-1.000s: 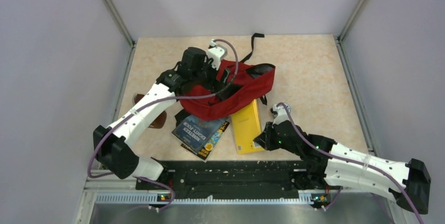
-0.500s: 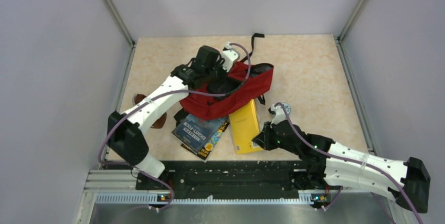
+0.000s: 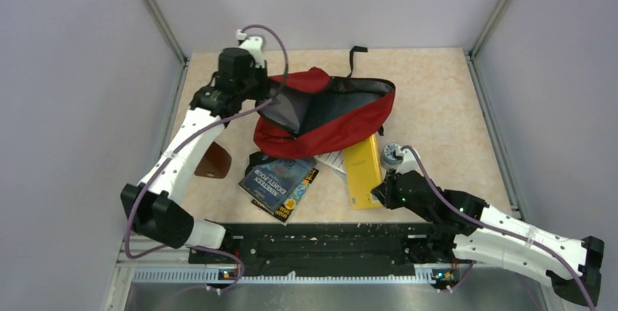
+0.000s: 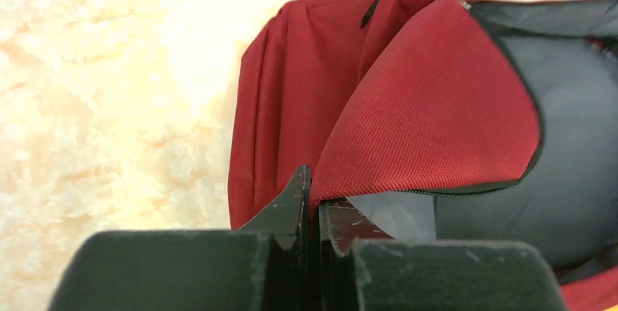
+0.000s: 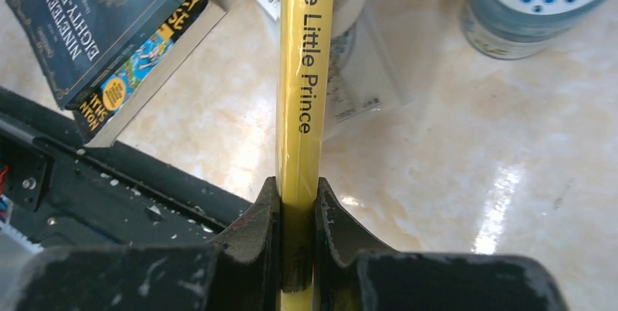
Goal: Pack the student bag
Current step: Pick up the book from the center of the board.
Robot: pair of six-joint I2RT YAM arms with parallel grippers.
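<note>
The student bag [image 3: 342, 118] is a red backpack lying mid-table, its mouth held open so the dark grey lining [image 3: 313, 111] shows. My left gripper [image 3: 259, 100] is shut on the edge of the bag's red flap [image 4: 430, 121] and holds it up toward the back left; in the left wrist view the fabric is pinched between the fingertips [image 4: 315, 202]. My right gripper [image 3: 379, 196] is shut on the spine of a thin yellow book, "The Little Prince" [image 5: 304, 71], which points at the bag's front edge [image 3: 362, 169].
A dark blue book [image 3: 273, 178] lies on another book left of the yellow one. A brown pouch [image 3: 213, 162] sits by the left arm. A small round jar [image 3: 393, 153] stands right of the yellow book, and a clear packet [image 3: 331, 159] lies under it. Walls enclose the table.
My left gripper closed on the bag's flap and pulled it up and to the back left, opening the bag. My right gripper shifted the yellow book a little to the right.
</note>
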